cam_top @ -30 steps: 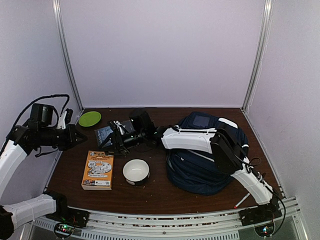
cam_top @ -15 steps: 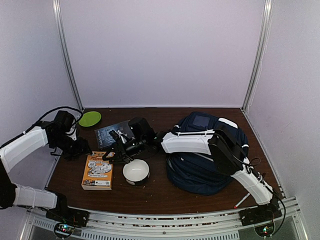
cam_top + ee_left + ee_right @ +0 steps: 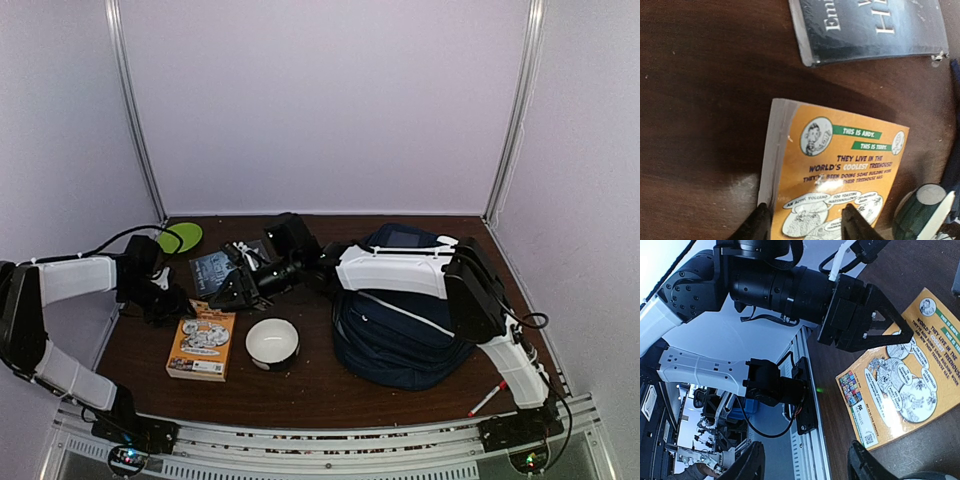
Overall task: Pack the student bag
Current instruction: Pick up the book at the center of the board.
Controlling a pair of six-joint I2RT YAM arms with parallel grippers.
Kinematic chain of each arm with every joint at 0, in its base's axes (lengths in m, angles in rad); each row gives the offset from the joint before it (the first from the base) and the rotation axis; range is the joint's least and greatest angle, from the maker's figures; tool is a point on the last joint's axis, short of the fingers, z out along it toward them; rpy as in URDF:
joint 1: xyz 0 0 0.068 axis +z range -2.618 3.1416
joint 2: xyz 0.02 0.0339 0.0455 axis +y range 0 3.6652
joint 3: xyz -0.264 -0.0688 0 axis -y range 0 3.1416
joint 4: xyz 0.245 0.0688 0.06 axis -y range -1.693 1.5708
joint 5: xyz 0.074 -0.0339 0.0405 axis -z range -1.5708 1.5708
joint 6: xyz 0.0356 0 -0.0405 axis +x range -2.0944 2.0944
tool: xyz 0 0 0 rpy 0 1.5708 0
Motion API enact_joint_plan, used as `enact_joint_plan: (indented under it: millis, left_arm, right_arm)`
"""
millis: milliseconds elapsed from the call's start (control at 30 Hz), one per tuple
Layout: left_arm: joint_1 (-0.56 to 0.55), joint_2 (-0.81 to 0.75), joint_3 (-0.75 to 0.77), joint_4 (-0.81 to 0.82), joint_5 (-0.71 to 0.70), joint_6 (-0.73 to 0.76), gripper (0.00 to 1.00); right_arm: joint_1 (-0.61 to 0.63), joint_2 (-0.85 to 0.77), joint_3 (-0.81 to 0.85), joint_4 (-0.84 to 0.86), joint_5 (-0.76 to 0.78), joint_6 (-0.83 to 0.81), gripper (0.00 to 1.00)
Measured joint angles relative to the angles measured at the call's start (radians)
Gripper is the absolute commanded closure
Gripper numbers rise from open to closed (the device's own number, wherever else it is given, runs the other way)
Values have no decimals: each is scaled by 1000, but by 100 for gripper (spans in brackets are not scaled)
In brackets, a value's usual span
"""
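Left hand (image 3: 807,226), spread apart above one corner of the flat orange paperback book (image 3: 840,165) on the dark wooden worktop (image 3: 700,100), may only skid over the thin cover when it closes, while the large navy-blue fabric student bag (image 3: 400,345) lies well apart to its right.

Read on orange book (image 3: 840,170), lower centre of left wrist view: "THIS IS ANDY.", "THIS IS TERRY.", "THEY LIVE IN THE WORLD'S COOLEST TREEHOUSE!". On dark book (image 3: 875,25), upper right: only "Em", "W" and "H", cut off.
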Motion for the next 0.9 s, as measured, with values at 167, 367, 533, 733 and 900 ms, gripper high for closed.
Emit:
enact_joint_plan:
  millis: [167,367,533,733,900]
  left_arm:
    - [0,-50,-8,29,70,13,77]
    - [0,-77,-17,84,167,16,80]
    - [0,-25,-33,138,272,23,69]
    - [0,21,-31,124,301,73,66]
    - [0,59,-22,114,320,120,90]
  right_arm:
    - [-13,0,3,-37,13,-35,43]
    - [-15,0,3,-49,19,-38,44]
    - [-16,0,2,-51,19,-51,44]
    - [-18,0,2,-51,19,-58,44]
    - [-19,0,2,-51,20,-58,44]
